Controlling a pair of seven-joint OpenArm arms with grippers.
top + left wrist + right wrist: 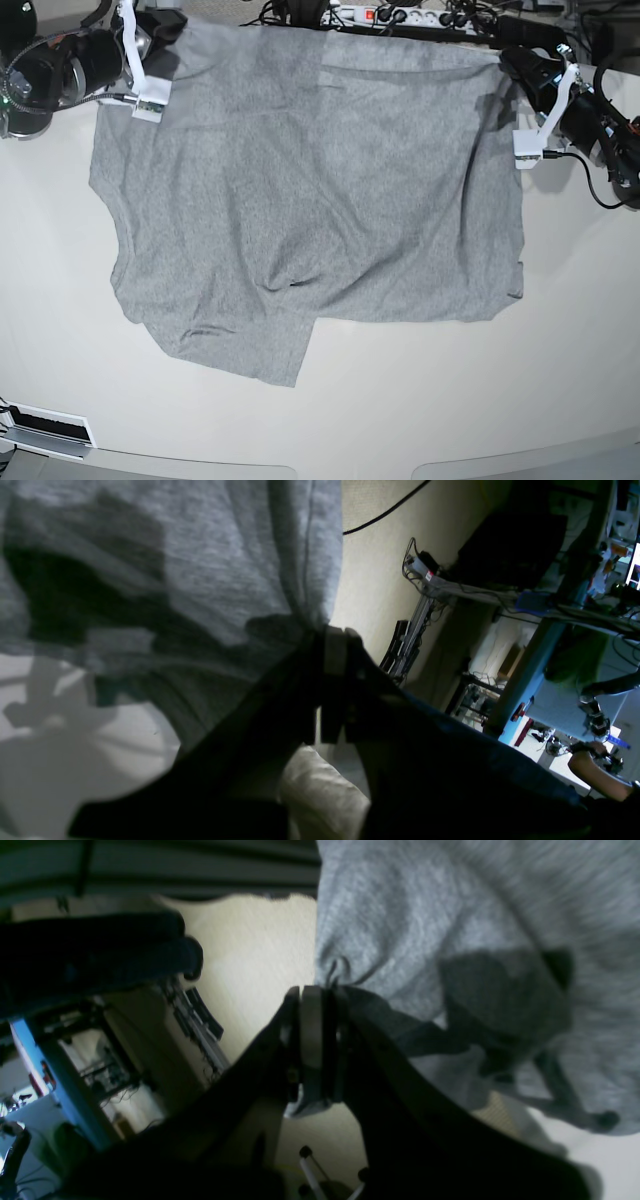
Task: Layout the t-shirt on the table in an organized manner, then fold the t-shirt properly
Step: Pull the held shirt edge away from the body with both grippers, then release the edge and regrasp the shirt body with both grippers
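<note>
Both claws, left claw (332, 645) and right claw (317, 1005), clamp my t-shirt (310, 200) at far corners; uneven pulling could bunch it across the worktop (480, 400).

The t-shirt (310, 200) is soft heathered grey knit cloth, matt, with a fine ribbed weave showing in both wrist views. The table (420, 400), across the lower part of the base view, is smooth and white with a slight sheen. Both arms at the upper corners look like black and white hard plastic.
</note>
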